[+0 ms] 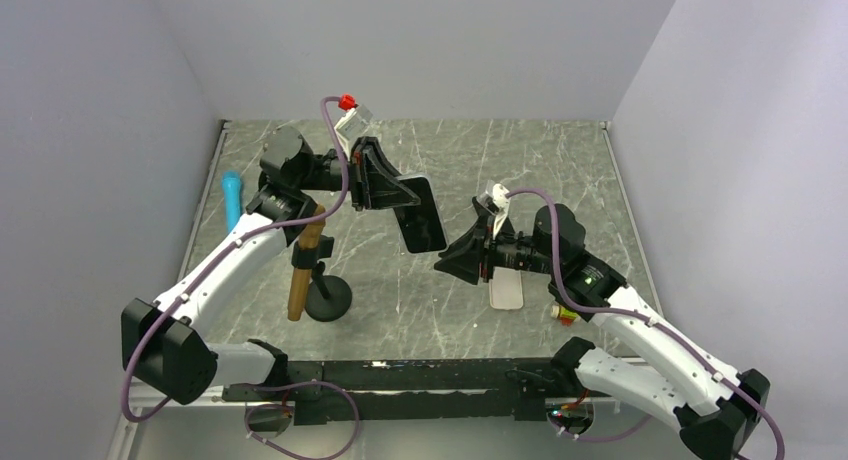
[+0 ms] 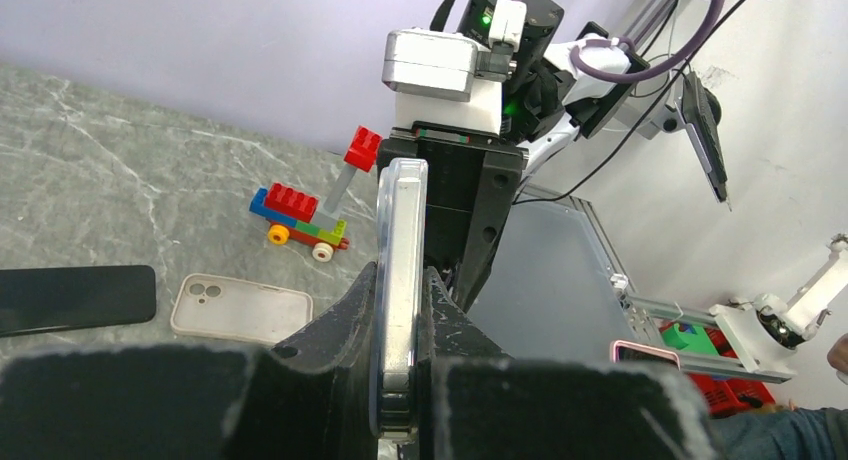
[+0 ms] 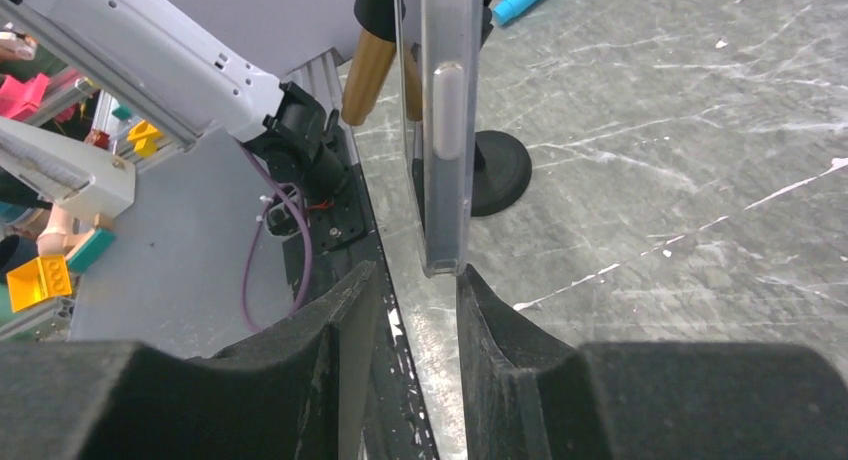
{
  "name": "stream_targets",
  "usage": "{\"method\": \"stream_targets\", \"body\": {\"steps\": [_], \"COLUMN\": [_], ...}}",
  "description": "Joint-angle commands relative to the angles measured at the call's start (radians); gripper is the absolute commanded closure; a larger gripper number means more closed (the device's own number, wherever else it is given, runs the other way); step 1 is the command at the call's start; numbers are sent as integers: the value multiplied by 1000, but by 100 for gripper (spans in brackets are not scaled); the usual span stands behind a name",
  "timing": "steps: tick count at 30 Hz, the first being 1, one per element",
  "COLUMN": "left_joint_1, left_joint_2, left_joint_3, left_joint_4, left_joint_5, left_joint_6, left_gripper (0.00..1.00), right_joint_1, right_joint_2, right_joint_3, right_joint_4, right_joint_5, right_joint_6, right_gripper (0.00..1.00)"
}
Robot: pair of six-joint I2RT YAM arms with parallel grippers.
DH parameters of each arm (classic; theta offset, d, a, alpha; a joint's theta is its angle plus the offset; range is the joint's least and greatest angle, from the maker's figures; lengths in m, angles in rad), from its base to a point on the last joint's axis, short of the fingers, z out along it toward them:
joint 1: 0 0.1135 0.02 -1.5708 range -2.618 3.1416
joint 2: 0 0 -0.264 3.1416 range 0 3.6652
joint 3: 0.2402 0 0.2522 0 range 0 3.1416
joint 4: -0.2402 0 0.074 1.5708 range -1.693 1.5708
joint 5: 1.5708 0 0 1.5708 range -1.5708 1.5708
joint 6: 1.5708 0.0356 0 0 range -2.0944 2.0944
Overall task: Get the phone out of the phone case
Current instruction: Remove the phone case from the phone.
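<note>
My left gripper (image 1: 400, 192) is shut on a black phone in a clear case (image 1: 424, 218) and holds it above the table, tilted down toward the right arm. In the left wrist view the cased phone (image 2: 400, 240) stands edge-on, clamped between the fingers. My right gripper (image 1: 455, 260) is open and points at the phone's lower end. In the right wrist view the cased phone (image 3: 442, 130) hangs edge-on. Its end sits level with the tips of the open gripper (image 3: 412, 280), close to the right finger (image 3: 490, 320). Nothing is between the pads.
A beige empty phone case (image 1: 507, 288) lies on the table by the right arm. A toy brick car (image 2: 298, 218) sits beside it, and a flat black slab (image 2: 75, 298) lies behind the beige case. A stand with a wooden handle (image 1: 308, 265) is at front left, and a blue marker (image 1: 232, 195) lies at far left.
</note>
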Motion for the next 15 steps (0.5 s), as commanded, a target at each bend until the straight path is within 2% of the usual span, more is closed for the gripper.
{"method": "stream_targets", "body": {"steps": [1,4,9,12,15], "left_joint_1": [1,1,-2,-8,-10], "left_joint_2": [-5,9,5,0,1], "left_joint_3": [6,9,-6,5,1], "left_joint_4": [126,134,247,186,235], "left_joint_5": [29,36,64,68,81], "left_joint_6": [-38,-47,-127,-80,-121], "left_gripper": [100,100,100,100,100], "right_joint_1": [-13,-26,-34,-40,-40], "right_joint_2": [-19,14,35,40,55], "right_joint_3": [34,76,92,100,113], "right_joint_4": [40,-7,0,22,3], "right_joint_5": [18,-7,-16,-47,-92], "right_joint_6": [-6,-24,-27,-15,-52], "right_gripper": [62,62,63,64,72]}}
